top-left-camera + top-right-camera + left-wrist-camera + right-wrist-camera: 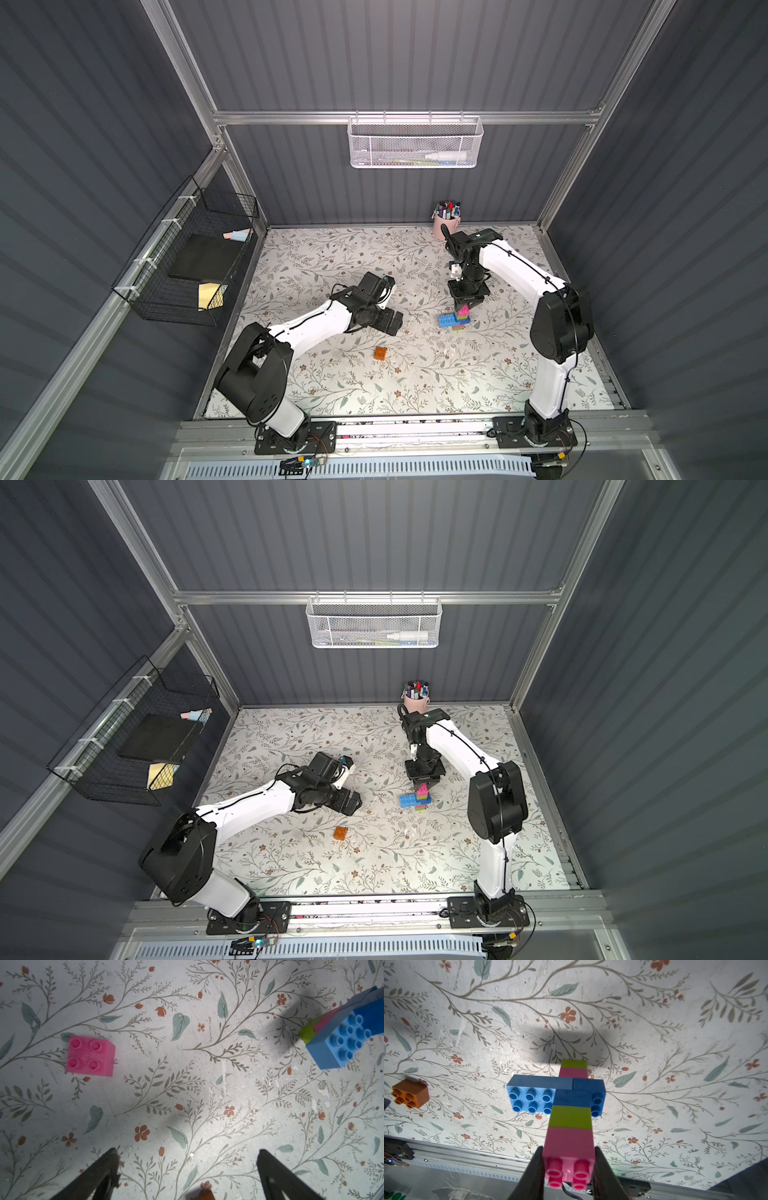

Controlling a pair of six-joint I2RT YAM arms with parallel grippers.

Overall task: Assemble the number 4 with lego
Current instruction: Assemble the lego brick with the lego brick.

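In both top views the number 4 (pixel 455 319) (pixel 417 800), a joined cluster of blue, pink and lime green bricks, was seen just right of the frame's centre, held upright over the floral surface (pixel 332 386). The right claw (pixel 464 306) was clenched on its topmost pink brick (pixel 569 1140), the jaws pressed against two opposite sides. Whether the cluster's lime green foot touched the surface could not be told. The left claw (pixel 187 1151) was released, its jaws spread wide over bare surface, left of the cluster. An orange brick (pixel 380 353) lay alone below centre, well apart from the cluster. A loose pink brick (pixel 90 1055) was seen in the left wrist view.
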